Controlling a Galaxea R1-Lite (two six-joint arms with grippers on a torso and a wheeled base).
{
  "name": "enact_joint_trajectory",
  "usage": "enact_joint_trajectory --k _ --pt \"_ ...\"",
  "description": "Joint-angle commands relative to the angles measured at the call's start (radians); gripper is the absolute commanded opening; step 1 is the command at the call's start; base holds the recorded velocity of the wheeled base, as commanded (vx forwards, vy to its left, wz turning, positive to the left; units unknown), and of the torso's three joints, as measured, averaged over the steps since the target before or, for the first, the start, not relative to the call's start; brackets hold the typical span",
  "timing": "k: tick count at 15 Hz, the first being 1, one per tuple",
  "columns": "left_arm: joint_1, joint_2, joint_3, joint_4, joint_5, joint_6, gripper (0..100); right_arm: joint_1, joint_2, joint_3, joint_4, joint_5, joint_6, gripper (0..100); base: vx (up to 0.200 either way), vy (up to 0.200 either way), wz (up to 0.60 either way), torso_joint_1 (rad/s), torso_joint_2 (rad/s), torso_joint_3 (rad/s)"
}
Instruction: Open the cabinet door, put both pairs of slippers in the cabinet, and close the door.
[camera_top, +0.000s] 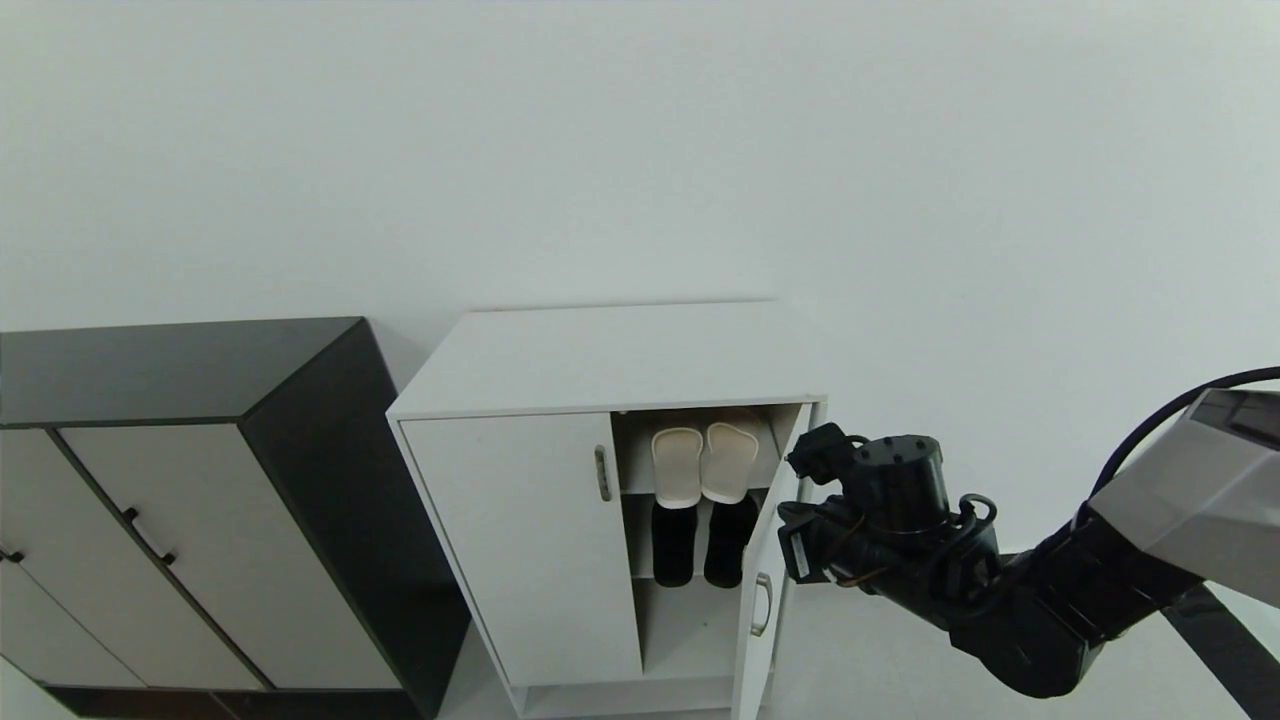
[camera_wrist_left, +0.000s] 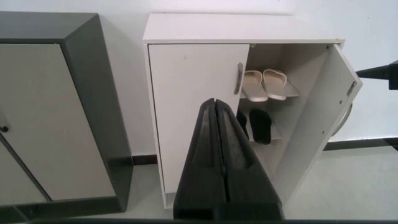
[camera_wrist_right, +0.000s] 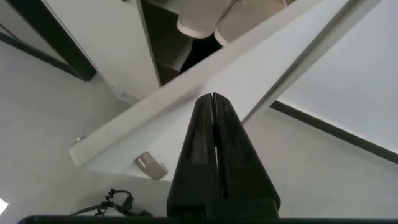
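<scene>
The white cabinet (camera_top: 600, 360) stands against the wall with its right door (camera_top: 765, 540) swung partly open and its left door (camera_top: 520, 540) closed. A beige pair of slippers (camera_top: 703, 462) lies on the upper shelf, toes outward. A black pair of slippers (camera_top: 700, 540) lies on the shelf below. My right gripper (camera_top: 797, 465) is shut with its tip at the outer face of the open door (camera_wrist_right: 186, 87), above the door handle (camera_wrist_right: 151, 163). My left gripper (camera_wrist_left: 214, 102) is shut on nothing, some way back from the cabinet front (camera_wrist_left: 193, 93). From there I see the beige pair (camera_wrist_left: 267, 84), the black pair (camera_wrist_left: 256, 124) and the door (camera_wrist_left: 323, 112).
A dark cabinet (camera_top: 200, 480) with pale doors stands close on the white cabinet's left. A plain wall runs behind both. There is bare floor (camera_top: 880, 660) in front of and to the right of the open door.
</scene>
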Motion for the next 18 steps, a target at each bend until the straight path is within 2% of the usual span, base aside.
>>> enact_joint_trajectory --k 1,12,18 --pt "0.000 0.000 0.000 -0.001 0.000 -0.001 0 0.000 0.032 -0.033 0.000 0.000 -0.001 0 0.000 0.000 0.00 0.000 0.00 0.000" --pt "0.000 0.001 0.000 -0.001 0.000 -0.001 0 -0.009 0.192 -0.275 0.009 0.008 0.003 0 0.000 0.000 0.00 0.000 0.00 0.000" --pt "0.000 0.000 0.000 0.000 0.000 -0.001 0 -0.050 0.276 -0.473 0.108 0.016 0.006 0 0.000 0.000 0.00 0.000 0.00 0.000"
